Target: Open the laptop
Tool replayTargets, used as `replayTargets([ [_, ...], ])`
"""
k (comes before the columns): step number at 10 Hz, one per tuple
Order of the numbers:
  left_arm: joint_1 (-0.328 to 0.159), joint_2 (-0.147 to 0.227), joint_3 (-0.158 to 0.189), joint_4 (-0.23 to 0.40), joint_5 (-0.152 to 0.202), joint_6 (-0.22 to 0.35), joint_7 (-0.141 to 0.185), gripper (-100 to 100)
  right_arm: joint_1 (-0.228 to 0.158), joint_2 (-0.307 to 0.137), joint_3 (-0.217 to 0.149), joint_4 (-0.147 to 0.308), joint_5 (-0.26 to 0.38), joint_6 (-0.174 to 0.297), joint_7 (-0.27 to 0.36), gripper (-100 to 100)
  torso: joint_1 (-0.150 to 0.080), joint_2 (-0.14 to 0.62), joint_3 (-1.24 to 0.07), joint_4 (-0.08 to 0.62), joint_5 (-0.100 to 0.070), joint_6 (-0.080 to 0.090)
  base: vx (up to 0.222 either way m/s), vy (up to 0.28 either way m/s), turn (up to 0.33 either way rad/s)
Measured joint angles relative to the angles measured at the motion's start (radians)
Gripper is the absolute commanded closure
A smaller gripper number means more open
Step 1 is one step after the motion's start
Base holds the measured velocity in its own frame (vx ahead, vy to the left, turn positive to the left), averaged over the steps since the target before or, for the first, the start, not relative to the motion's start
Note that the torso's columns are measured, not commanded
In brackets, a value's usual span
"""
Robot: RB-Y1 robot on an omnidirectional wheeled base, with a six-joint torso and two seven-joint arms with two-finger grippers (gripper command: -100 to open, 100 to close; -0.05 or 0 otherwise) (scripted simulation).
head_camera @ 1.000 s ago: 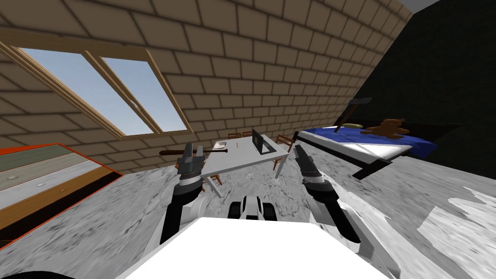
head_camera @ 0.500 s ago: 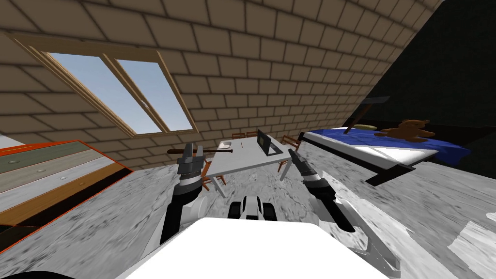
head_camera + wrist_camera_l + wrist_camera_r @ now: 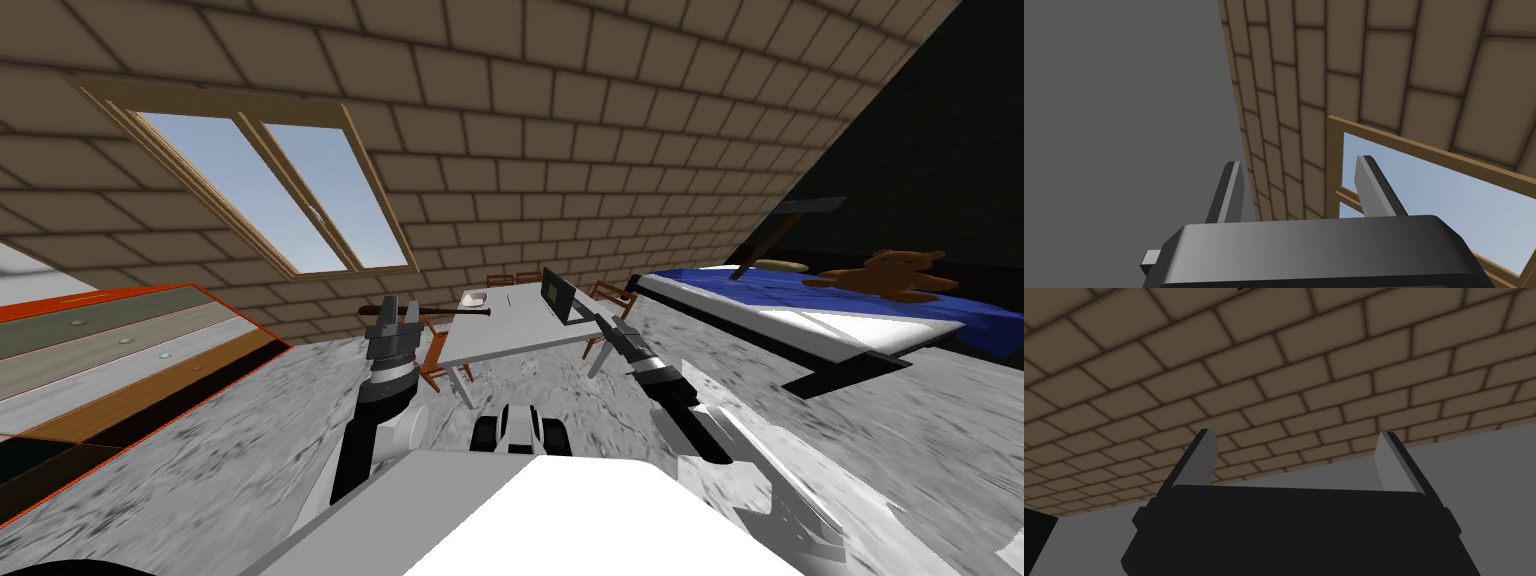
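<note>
A dark laptop (image 3: 558, 297) stands on the right end of a white table (image 3: 510, 330) ahead of me, its lid raised about upright. My left gripper (image 3: 397, 312) is held up in front of the table's left end, well short of it; its fingers are open (image 3: 1299, 185) with nothing between them. My right gripper (image 3: 607, 325) points toward the table's right corner, just below the laptop in the head view but still apart from it. It is open (image 3: 1298, 455) and empty too.
A dark bat (image 3: 425, 314) and a white bowl (image 3: 474, 297) lie on the table's left part. Wooden chairs (image 3: 437, 362) stand around it. A blue bed (image 3: 800, 300) with a brown teddy bear (image 3: 897, 275) is on the right, a striped dresser (image 3: 110, 350) on the left.
The whole head view has shifted: I have turned and rolled slightly, so the bed slides right and the table sits a little nearer. The left arm keeps its pose; the right has shifted slightly.
</note>
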Motion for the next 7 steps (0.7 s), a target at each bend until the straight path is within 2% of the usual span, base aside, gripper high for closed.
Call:
replayTargets([
  [2,0.000,0.000,0.000,0.000,0.000,0.000,0.000,0,-0.009,-0.045,-0.020,0.051,0.054,0.023,0.036,-100,0.004,-0.003,-0.002,-0.001,0.001,0.000,0.058,0.122,0.099],
  [3,0.000,0.000,0.000,0.000,0.000,0.000,0.000,0,-0.020,-0.075,-0.024,0.070,0.084,0.051,0.053,-100,0.005,-0.002,-0.001,-0.001,0.002,0.000,0.032,0.096,0.027],
  [5,0.000,0.000,0.000,0.000,0.000,0.000,0.000,0,-0.026,-0.108,-0.039,0.102,0.114,0.071,0.073,-100,0.001,0.000,0.000,0.000,0.000,0.000,0.038,0.092,0.085],
  [6,0.000,0.000,0.000,0.000,0.000,0.000,0.000,0,-0.029,-0.124,-0.052,0.134,0.139,0.073,0.094,-100,0.002,-0.001,0.000,0.000,0.001,0.000,0.047,0.124,0.119],
  [7,0.000,0.000,0.000,0.000,0.000,0.000,0.000,0,-0.049,-0.149,-0.051,0.166,0.170,0.094,0.115,-100,0.004,-0.002,-0.001,0.000,0.001,0.000,0.058,0.131,0.098],
])
